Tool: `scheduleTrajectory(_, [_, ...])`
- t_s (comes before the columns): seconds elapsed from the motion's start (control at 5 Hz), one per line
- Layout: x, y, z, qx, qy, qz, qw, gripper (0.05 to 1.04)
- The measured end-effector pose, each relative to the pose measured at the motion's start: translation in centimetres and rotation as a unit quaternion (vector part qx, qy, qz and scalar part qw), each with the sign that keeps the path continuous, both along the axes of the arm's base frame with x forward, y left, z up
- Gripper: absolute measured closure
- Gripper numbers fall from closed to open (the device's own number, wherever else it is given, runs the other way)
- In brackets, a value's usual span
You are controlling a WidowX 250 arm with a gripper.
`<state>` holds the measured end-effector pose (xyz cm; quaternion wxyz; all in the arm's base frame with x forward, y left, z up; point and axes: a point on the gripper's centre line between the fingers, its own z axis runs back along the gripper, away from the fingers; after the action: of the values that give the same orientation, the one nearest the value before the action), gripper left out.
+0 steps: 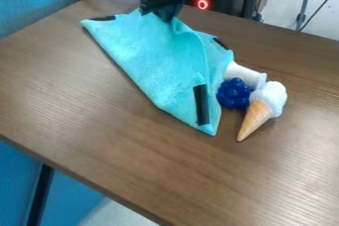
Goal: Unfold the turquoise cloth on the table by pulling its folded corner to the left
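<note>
The black gripper (161, 14) hangs at the top of the view, low over the table's far side, and is shut on the upper edge of a turquoise cloth (152, 61). Folds run down from the pinched spot, and the cloth's right part stands up in a ridge. Black strips mark its corners, one of them near the lower tip. Against the cloth's right edge lie a dark blue berry cluster (234, 93) and a white cylindrical object (244, 74). Just right of these is a toy ice cream cone (263, 106), its tip pointing down and left.
All of this rests on a brown wooden table (86, 131), whose front edge slopes down to the right. Blue padded surfaces (33, 2) border it at the left. Behind the far edge, a red ring light (202, 3) glows on dark equipment beside the arm.
</note>
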<state>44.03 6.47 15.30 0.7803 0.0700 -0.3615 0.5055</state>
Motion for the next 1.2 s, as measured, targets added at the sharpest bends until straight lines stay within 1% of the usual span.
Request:
scheduleTrajectory(0.2, [-2.5, 1.8, 0.3, -0.01, 0.013, -0.011, 0.9998, 1.029])
scheduleTrajectory(0.4, [-5.3, 3.8, -0.2, -0.009, 0.02, -0.034, 0.9992, 1.03])
scheduleTrajectory(0.6, [-8.1, 6.5, -0.9, -0.001, 0.023, -0.062, 0.9978, 1.029])
scheduleTrajectory(0.8, [-9.7, 8.9, -1.0, 0.002, 0.018, -0.081, 0.9965, 1.029])
scheduleTrajectory(1.0, [-11.2, 11.1, -1.3, -0.002, 0.017, -0.098, 0.9951, 1.03])
scheduleTrajectory(1.2, [-12.6, 13.0, -1.5, -0.015, 0.013, -0.121, 0.9925, 1.03])
